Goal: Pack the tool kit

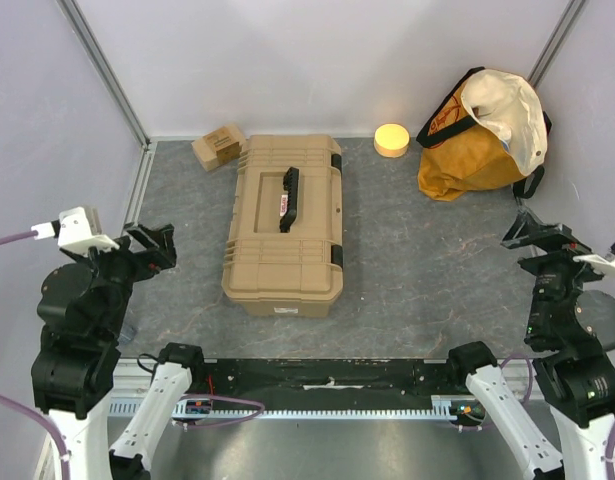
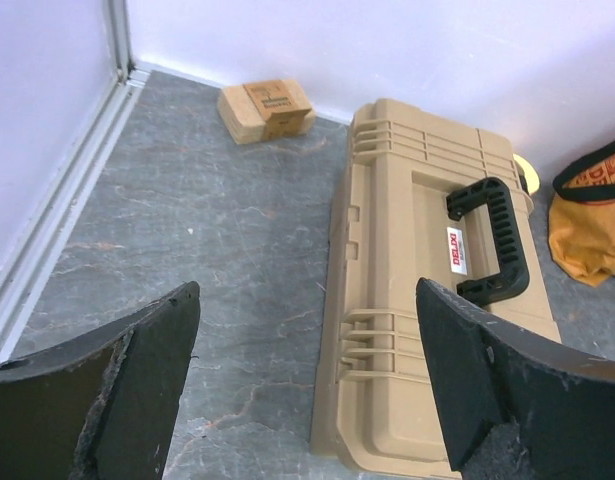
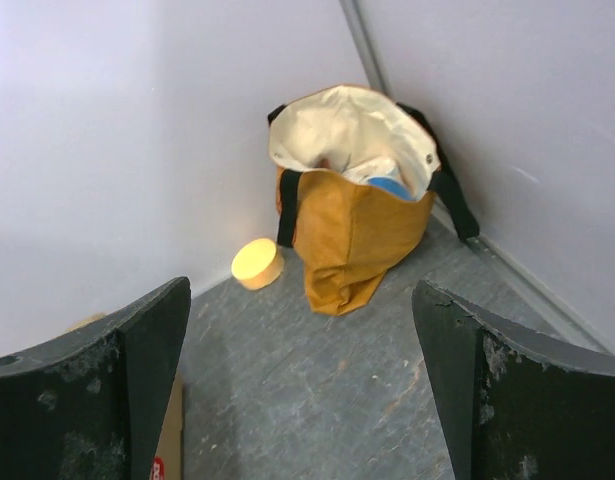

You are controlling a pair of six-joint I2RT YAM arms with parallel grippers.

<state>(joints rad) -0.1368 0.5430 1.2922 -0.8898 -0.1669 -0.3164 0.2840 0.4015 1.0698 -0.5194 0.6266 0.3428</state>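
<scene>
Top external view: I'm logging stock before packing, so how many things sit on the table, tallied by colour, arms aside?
Tan: 2 (tool kit, small block)
Yellow: 1 (round disc)
Orange-yellow: 1 (cloth bag)
Total: 4

surface: grey table [image 1: 407, 290] | on it: tool kit [image 1: 277, 262]; tan block [image 1: 218, 146]; yellow disc [image 1: 391, 139]; orange bag [image 1: 467, 160]

One toolbox [image 1: 284, 228], one bag [image 1: 477, 150], one block [image 1: 218, 147], one disc [image 1: 391, 139].
</scene>
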